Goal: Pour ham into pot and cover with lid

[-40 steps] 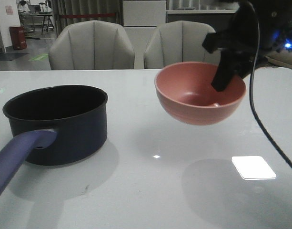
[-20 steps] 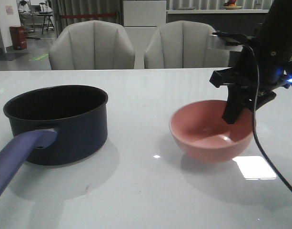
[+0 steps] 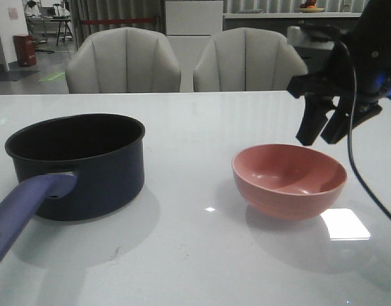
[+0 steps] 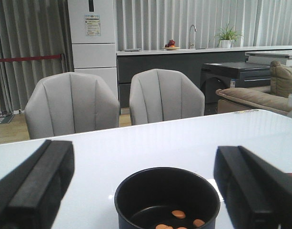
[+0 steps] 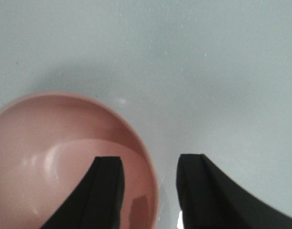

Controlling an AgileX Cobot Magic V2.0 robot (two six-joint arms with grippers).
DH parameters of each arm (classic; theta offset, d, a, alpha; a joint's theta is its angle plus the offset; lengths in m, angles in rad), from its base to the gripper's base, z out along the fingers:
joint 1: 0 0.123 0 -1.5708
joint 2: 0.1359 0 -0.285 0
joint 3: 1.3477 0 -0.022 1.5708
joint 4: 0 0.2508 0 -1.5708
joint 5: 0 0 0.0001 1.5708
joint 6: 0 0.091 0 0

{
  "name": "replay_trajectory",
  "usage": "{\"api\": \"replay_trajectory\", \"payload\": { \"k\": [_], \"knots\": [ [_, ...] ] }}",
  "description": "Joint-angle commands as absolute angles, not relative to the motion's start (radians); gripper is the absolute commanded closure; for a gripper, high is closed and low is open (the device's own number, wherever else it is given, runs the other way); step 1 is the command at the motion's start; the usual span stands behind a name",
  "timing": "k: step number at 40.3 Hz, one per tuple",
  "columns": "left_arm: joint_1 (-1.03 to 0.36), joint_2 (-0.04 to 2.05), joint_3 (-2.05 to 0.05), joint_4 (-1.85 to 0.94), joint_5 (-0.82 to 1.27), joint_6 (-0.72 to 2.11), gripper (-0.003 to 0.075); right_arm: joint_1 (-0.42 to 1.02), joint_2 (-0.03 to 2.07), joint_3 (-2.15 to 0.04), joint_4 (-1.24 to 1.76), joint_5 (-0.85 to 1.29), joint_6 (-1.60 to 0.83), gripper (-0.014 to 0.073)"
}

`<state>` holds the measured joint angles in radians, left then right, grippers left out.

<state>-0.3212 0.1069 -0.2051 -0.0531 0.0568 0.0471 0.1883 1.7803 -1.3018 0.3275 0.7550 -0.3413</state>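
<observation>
Hovering released above the empty pink bowl [image 3: 289, 180], the right gripper [image 3: 323, 131] must next find the unseen, fragile glass lid's knob; ham [image 4: 178, 220] lies in the pot [image 3: 76, 164] near the counter's left edge.

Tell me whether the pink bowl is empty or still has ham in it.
Empty: the bowl shows only bare pink inside, and the ham lies in the pot.

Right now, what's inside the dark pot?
The left wrist view shows a few orange-pink ham slices lying on the black bottom of the pot. The nearer part of the bottom is cut off by the picture's edge, and in the front view the wall hides the inside.
</observation>
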Motion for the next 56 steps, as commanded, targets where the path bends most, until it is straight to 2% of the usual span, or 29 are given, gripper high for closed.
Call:
{"api": "replay_trajectory", "payload": {
  "k": [1,14,36,47,56],
  "knots": [
    [-0.329,0.117,-0.235,-0.057,-0.023,0.041,0.0095,0.182,1.634,-1.332,0.331,0.702,-0.343,0.0202],
    [-0.329,0.117,-0.235,-0.057,-0.023,0.041,0.0095,0.199,1.325,-1.265,0.350,0.623,-0.343,0.0202],
    [-0.329,0.117,-0.235,-0.057,-0.023,0.041,0.0095,0.367,0.688,-0.698,0.350,0.119,-0.342,0.0202],
    [-0.329,0.117,-0.235,-0.057,-0.023,0.041,0.0095,0.385,0.305,-0.370,0.350,0.046,-0.342,0.0202],
    [-0.329,0.117,-0.235,-0.057,-0.023,0.041,0.0095,0.385,0.202,-0.226,0.350,0.021,-0.342,0.0202]
  ]
}}
